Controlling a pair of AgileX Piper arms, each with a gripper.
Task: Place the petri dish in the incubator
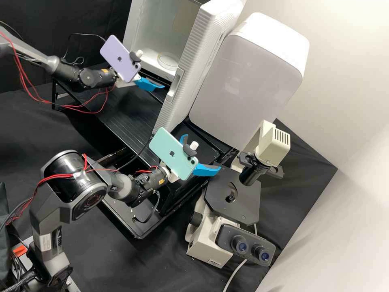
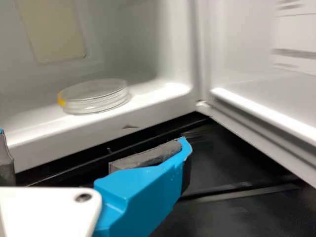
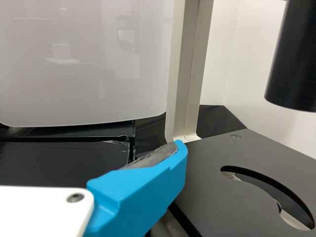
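Black surface point(image 1: 48, 121) carries everything. We use the incubator point(image 1: 148, 24) as landmark: it is at the back, its door point(image 1: 194, 61) swung wide so the chamber is reachable. Just beside the door is a closed white cabinet point(image 1: 251, 77). The microscope point(image 1: 231, 202) stands well apart from the incubator, on the door side. A black rack point(image 1: 129, 113) runs from under the incubator's mouth towards the front.

Left arm point(image 1: 81, 77) is at the incubator's mouth, with the left jaws just outside the sill and pointed in. They are apart. One blue finger point(image 2: 148, 190) sits to one side, the other finger point(image 2: 4, 158) well off to the opposite side, and nothing is between them or touching them. We judge this to be a released, cleared pose.

Right arm point(image 1: 133, 186) is well away from the incubator, with the right jaws over the edge of the microscope stage point(image 3: 247, 168). We see one blue finger point(image 3: 143, 190) with its pad bare, so we read the jaws as apart and empty. The arm is probably parked there to keep out of the way.

Petri dish point(image 2: 94, 95) is inside the incubator, flat on the chamber floor, lid on, close to the sill and apart from both jaws. We judge the placement done. The door is not yet closed.
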